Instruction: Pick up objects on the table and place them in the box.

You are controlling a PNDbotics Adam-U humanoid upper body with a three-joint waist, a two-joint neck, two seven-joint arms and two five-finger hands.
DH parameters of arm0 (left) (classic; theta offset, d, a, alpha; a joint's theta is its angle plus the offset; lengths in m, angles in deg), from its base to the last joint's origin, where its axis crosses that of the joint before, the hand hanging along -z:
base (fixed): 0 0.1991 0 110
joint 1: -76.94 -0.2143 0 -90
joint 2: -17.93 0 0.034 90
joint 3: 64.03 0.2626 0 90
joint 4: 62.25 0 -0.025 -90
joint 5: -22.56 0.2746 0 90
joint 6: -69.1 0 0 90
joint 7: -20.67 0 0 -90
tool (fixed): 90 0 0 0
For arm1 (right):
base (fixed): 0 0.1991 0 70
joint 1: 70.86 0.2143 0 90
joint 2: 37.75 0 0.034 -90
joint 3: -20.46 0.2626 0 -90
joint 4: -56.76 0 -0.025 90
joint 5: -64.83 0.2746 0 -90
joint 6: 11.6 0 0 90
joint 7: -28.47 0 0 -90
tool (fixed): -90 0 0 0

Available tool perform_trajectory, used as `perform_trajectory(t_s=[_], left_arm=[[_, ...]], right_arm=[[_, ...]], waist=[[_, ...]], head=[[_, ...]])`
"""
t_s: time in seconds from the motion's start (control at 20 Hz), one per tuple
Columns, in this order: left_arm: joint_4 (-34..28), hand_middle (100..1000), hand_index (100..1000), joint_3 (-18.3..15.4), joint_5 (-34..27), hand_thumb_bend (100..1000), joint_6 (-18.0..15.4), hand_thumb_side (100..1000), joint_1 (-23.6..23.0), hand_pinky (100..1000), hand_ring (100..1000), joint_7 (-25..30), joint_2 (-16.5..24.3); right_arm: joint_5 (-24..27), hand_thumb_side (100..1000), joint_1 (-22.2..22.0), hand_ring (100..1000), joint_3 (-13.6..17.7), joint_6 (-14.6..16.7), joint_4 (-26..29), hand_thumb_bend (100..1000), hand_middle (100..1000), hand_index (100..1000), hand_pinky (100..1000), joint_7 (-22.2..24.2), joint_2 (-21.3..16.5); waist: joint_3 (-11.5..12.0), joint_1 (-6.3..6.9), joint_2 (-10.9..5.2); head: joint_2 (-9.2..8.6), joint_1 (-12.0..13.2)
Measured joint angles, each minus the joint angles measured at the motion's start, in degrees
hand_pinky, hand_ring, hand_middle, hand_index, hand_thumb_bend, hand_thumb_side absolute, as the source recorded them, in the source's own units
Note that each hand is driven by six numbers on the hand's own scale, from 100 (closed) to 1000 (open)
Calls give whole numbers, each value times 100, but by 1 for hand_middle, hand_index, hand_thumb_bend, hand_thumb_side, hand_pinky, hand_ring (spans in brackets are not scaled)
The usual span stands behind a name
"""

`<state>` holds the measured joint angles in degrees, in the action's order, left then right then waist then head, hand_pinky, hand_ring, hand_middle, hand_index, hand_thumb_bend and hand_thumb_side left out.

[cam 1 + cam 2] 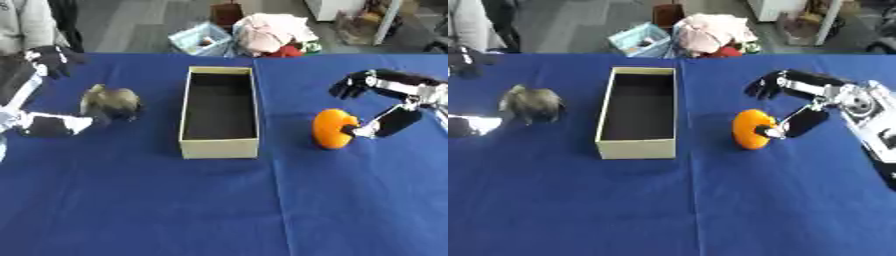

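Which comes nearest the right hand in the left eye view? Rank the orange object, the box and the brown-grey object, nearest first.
From the right hand:
1. Orange object, touching the thumb, right of the box.
2. Box, at the table's middle.
3. Brown-grey object, left of the box, farthest.

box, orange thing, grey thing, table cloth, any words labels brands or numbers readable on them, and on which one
None can be read.
box: plain tan walls, dark inside, no print showing.
orange object: plain, no label visible.
grey-brown object: blurred, no text to make out.
blue cloth: bare, no markings.
right hand: black and silver, no lettering legible.
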<state>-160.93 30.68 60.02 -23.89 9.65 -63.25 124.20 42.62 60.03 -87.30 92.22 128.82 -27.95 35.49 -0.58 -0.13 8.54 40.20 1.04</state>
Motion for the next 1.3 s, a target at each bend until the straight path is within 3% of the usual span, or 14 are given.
perform_trajectory(t_s=[0.45,0.85,1.0,1.3], left_arm=[[-4,715,813,3,-12,560,-19,142,0,625,647,24,-4],[-13,716,814,3,-21,557,-28,143,-1,626,647,33,-9],[-15,716,814,3,-38,557,-34,144,-1,626,646,39,-30],[-26,716,814,3,-47,557,-34,149,-2,626,645,40,-52]], right_arm=[[-444,177,46,784,-22,114,-466,342,769,863,789,70,185],[-1235,100,99,745,71,202,-820,310,700,808,770,-286,311],[-1549,100,108,715,110,222,-927,290,611,737,754,-505,357],[-2019,100,143,625,149,278,-1020,177,399,482,713,-1009,376]], waist=[[23,-14,0],[27,-9,0],[27,-5,0],[28,-5,0]], head=[[3,0],[7,-7],[8,-16],[10,-20]])
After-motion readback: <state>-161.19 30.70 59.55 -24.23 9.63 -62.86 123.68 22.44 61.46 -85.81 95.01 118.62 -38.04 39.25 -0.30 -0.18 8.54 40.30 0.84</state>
